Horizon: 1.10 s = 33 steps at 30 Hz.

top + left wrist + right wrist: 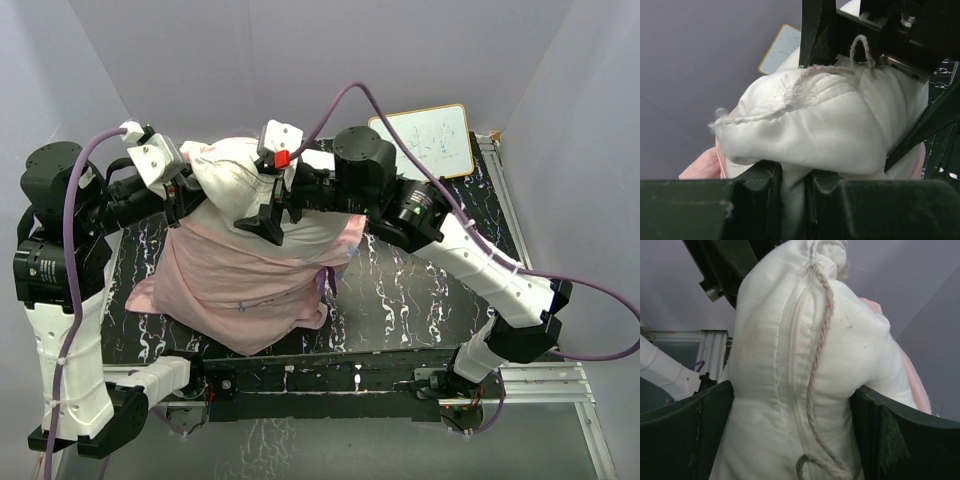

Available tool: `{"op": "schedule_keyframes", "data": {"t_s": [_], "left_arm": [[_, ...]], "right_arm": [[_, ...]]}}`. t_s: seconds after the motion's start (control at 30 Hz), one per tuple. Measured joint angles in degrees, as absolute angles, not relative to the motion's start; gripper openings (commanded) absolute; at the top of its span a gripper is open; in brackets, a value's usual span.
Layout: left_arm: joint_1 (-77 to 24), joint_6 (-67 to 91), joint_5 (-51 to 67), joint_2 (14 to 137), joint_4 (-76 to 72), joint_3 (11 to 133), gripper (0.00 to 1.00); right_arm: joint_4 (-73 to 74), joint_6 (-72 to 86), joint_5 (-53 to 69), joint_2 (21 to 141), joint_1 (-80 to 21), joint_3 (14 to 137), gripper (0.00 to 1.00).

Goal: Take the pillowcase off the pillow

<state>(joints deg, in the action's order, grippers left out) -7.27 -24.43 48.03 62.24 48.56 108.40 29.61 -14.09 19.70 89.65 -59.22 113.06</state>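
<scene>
Top view: my left gripper (792,192), nearly closed, pinches a fold of the plump white fabric pillow (235,175), whose bare end points to 12 o'clock. My right gripper (795,415), spread wide, straddles its zipped seam. The pale pink fabric pillowcase (240,285) bunches toward 6 o'clock, and I cannot tell how much pillow it hides.
</scene>
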Motion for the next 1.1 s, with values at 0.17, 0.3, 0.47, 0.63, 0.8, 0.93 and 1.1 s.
{"op": "schedule_keyframes", "data": {"t_s": [0.17,0.3,0.47,0.63,0.8,0.93,1.1], "left_arm": [[-7.2,-23.5,47.5,63.5,49.2,108.8,0.0],[-7.2,-22.7,46.2,63.4,48.5,108.8,0.55],[-7.3,-23.7,43.3,63.0,48.6,108.4,0.89],[-7.3,-24.4,35.9,62.2,50.8,103.1,0.97],[-7.3,-24.0,33.7,62.9,52.3,94.4,0.92],[-7.3,-22.7,32.5,63.2,52.2,88.5,0.77],[-7.4,-22.1,31.2,63.3,50.2,85.6,0.36]], "right_arm": [[25.9,-16.3,16.6,89.4,-59.0,109.0,0.64],[20.2,-13.2,20.5,88.5,-54.5,105.7,0.08],[-1.9,-4.6,27.7,77.1,-42.8,80.6,0.08],[-11.6,-2.6,28.6,66.9,-34.5,65.9,0.08],[-15.6,-1.4,30.8,61.5,-30.0,60.6,0.08],[-16.1,-1.4,32.4,59.7,-29.9,59.0,0.08],[-16.1,-1.4,32.9,58.3,-29.9,58.0,0.08]]}}
